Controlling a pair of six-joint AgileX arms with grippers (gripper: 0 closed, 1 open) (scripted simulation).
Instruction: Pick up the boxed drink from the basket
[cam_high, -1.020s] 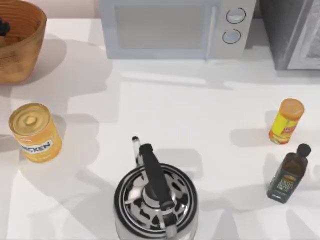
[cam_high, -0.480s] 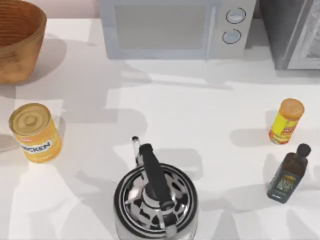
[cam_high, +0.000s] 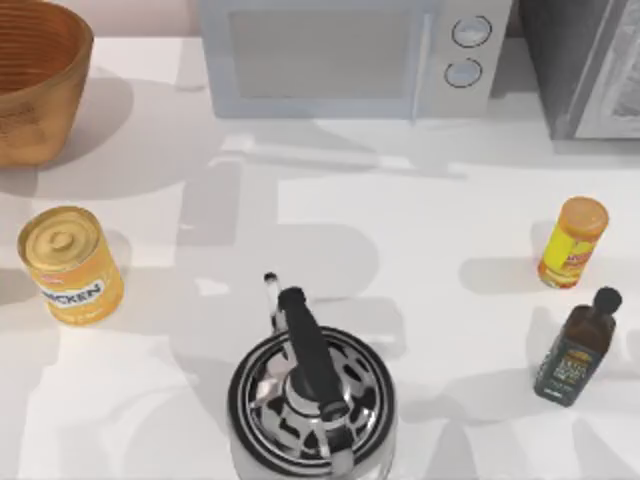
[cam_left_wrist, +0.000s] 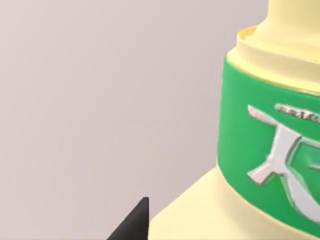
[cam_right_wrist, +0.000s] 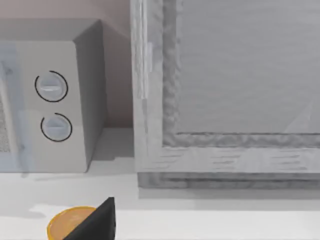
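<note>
Now the orange-brown wicker basket sits at the upper left of the top view on the white counter, partly cut by the frame edge. Below it, at the left edge, stands a yellow can. A cow-patterned kettle with a black handle is at the bottom centre. A microwave lines the top edge, with a grey appliance at the upper right. At the right side stand an orange-capped yellow bottle and, just below it, a dark bottle.

In the left wrist view, the boxed drink, cream with a green label, looms close beside a dark fingertip of the left pincer; whether the pincer is clamped on it cannot be told.

The right wrist view shows the microwave's two dials, the grey appliance, and one dark fingertip over the orange cap; its state cannot be told either.
</note>
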